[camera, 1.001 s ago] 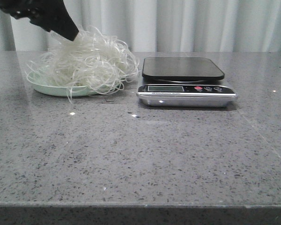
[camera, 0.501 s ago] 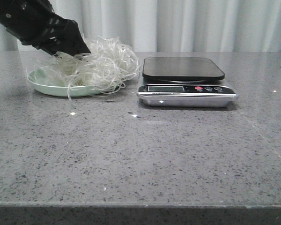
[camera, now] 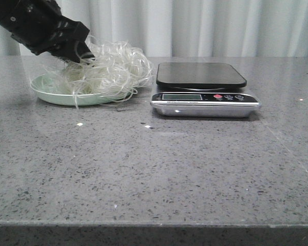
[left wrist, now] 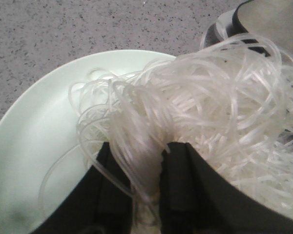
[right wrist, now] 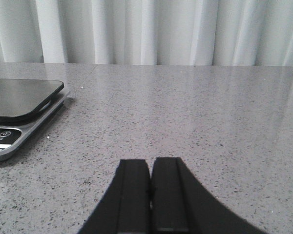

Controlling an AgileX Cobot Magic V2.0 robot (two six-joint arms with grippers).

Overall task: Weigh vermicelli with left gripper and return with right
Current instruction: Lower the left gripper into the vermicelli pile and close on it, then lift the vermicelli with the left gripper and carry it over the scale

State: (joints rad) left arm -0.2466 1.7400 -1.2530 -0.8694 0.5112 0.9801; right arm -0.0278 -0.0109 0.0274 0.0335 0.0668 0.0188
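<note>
The vermicelli (camera: 110, 69), a fluffy tangle of whitish strands, lies heaped on the pale green plate (camera: 51, 96) at the back left. My left gripper (camera: 79, 55) reaches down into the top left of the heap. In the left wrist view the vermicelli (left wrist: 224, 97) covers much of the plate (left wrist: 34, 146), and my left gripper (left wrist: 146, 161) is shut on a bundle of strands between its two black fingers. The scale (camera: 200, 74) stands just right of the plate, its black platform bare. My right gripper (right wrist: 150, 165) is shut and empty, low over the table right of the scale (right wrist: 19, 97).
The grey speckled tabletop (camera: 154, 169) runs to a front edge near the camera. White curtains (camera: 220, 25) hang behind the table. The scale's corner (left wrist: 268, 19) shows past the vermicelli in the left wrist view.
My left gripper came down from above into the vermicelli heap, pressing it lower, then shifted slightly left. The scale has not moved.
</note>
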